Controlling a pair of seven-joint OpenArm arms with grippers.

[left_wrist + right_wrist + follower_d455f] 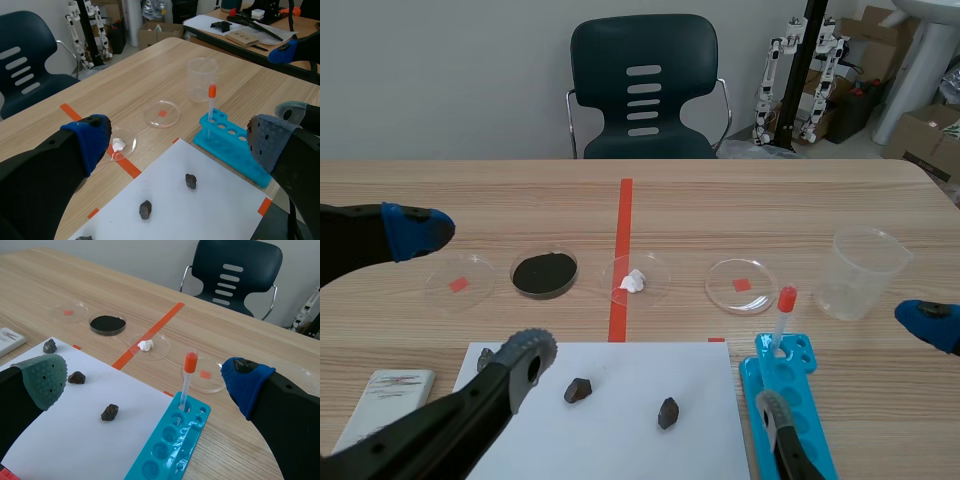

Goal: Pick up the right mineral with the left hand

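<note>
Left jaws: released and spread wide, nothing between them; blue pad [90,140] and grey pad [267,145] raised at the left side of the white sheet [620,440].
Right jaws: released and spread wide, empty; blue pad [245,382] and grey-green pad [45,377] raised off the sheet's right edge.
Right mineral [667,412]: small dark lump lying on the sheet, right of its middle, about midway between the far and near edges; touched by neither jaws; seen ahead of the left jaws in the left wrist view.
Middle mineral [578,390]: dark brown lump on the sheet, just left of its middle.
Left mineral [49,346]: grey lump at the sheet's far left corner; partly hidden by the left arm in the scene view.
Blue rack [810,420]: just beside the sheet's right edge, lengthwise along it.
Tube [782,320]: orange-red cap, upright in the rack, level with the sheet's far right corner.
Plastic beaker [860,272]: clear, upright, beyond and well right of the sheet's far right corner.
Dishes: four clear ones in a row beyond the sheet's far edge; black powder dish [544,273], white lump dish [635,280], right dish [741,285], left dish [460,283].
White device [385,395]: flat, just off the sheet's left edge.
Worktop [470,200]: light wood, under the sheet.
Chair [643,85]: dark, well beyond the sheet's far edge.
</note>
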